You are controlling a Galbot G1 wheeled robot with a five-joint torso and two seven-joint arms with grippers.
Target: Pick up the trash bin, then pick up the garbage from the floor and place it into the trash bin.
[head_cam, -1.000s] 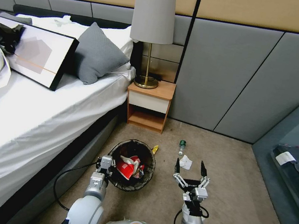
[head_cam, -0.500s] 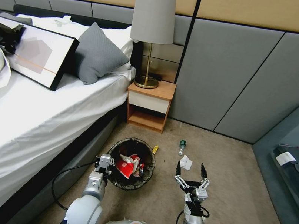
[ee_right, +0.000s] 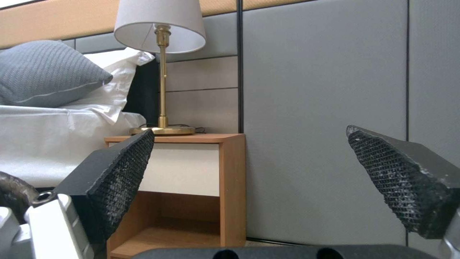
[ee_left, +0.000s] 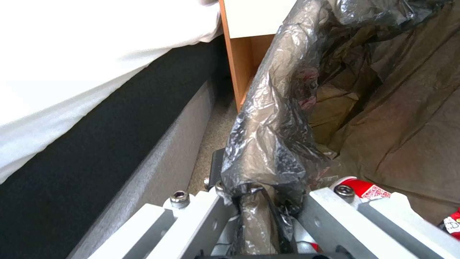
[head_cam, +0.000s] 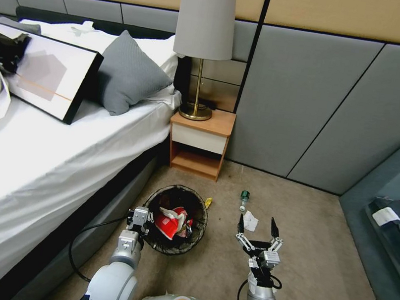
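Head view is showing the left gripper (head_cam: 142,217) clamping the near rim of the trash bin (head_cam: 175,219), which is held up off the floor (head_cam: 330,285) beside the bed (head_cam: 60,149). The right gripper (head_cam: 257,225) is hanging spread wide and empty, with a white tissue (head_cam: 250,220) lying just beyond its fingertips and a small bottle (head_cam: 243,199) farther ahead. The slick bag could be slipping between the left fingers (ee_left: 192,216), I judge, tipping the bin. The bin's outer wall is being hidden, and a yellow scrap (head_cam: 208,202) past the rim is hard to identify.
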